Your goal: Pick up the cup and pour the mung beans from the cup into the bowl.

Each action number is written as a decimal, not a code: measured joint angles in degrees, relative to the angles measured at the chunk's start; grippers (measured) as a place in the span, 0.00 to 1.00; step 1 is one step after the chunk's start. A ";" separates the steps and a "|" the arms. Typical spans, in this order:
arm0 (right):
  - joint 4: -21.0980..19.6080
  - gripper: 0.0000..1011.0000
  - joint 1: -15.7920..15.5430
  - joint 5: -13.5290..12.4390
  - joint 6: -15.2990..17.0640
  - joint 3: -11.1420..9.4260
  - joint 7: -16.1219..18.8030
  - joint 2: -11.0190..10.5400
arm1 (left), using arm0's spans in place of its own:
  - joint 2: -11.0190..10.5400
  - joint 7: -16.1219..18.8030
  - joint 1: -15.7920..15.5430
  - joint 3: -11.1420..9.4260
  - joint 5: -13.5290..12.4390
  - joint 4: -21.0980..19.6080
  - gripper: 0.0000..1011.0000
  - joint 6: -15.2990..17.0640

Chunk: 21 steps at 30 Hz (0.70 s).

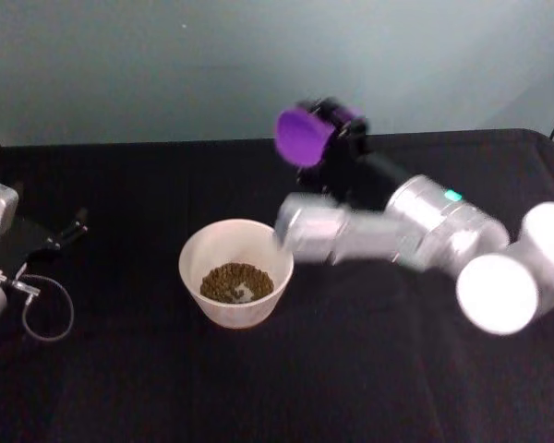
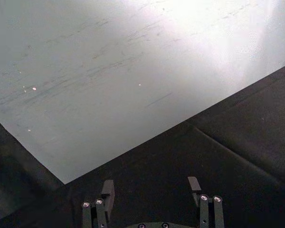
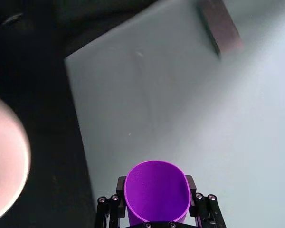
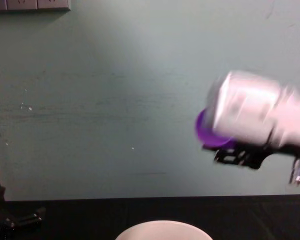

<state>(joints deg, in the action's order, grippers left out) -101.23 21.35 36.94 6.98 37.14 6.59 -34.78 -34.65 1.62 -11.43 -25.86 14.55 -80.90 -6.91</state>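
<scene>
Two tools on show, and only one is busy. From the head view, the right tool (image 1: 337,138) hangs beyond the bowl (image 1: 192,257) and a little to its right, clamped on the cup (image 1: 302,136), which lies tipped on its side in the air with its mouth turned toward the bowl. By my reading that tilt is the pouring pose. Mung beans (image 1: 236,281) sit heaped in the bowl's bottom, the bowl standing on the black table (image 1: 258,388).

The left tool (image 1: 60,235) is parked well to the bowl's left, idle; in the left wrist view its fingers (image 2: 107,190) stand apart with nothing between them.

Right wrist view now: fingers (image 3: 120,184) press both sides of the cup (image 3: 156,190), and the purple interior looks empty, no grains visible. Pale bowl rim (image 3: 16,161) curves in nearby.

Chest view: the cup (image 4: 206,134) is held high above the bowl rim (image 4: 162,227), off to its right.
</scene>
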 joint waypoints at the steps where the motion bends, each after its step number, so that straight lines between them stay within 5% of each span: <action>1: 0.52 0.71 -0.96 -5.34 -0.68 -2.81 0.48 0.81 | 0.00 0.00 0.00 0.00 0.00 0.00 0.99 0.00; 4: 1.88 0.71 -2.56 -15.84 -1.41 -8.04 2.59 2.74 | 0.00 0.00 0.00 0.00 0.00 0.00 0.99 0.00; 5: 2.84 0.71 -3.29 -21.43 -1.39 -10.67 4.46 3.98 | 0.00 0.00 0.00 0.00 0.00 0.00 0.99 0.00; 8: 4.83 0.71 -4.47 -30.67 -0.84 -14.80 8.14 6.27 | 0.00 0.00 0.00 0.00 0.00 0.00 0.99 0.00; 11: 6.50 0.71 -5.38 -36.82 -0.38 -17.53 11.03 8.10 | 0.00 0.00 0.00 0.00 0.00 0.00 0.99 0.00; 17: 8.23 0.71 -6.65 -44.00 1.48 -20.18 14.88 10.43 | 0.00 0.00 0.00 0.00 0.00 0.00 0.99 0.00; 21: 9.01 0.72 -7.09 -48.20 5.65 -20.96 16.74 10.80 | 0.00 0.00 0.00 0.00 0.00 0.00 0.99 0.00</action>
<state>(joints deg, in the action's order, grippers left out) -92.22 14.26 -11.26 12.63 16.18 23.33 -23.98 -34.65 1.62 -11.43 -25.86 14.55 -80.90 -6.90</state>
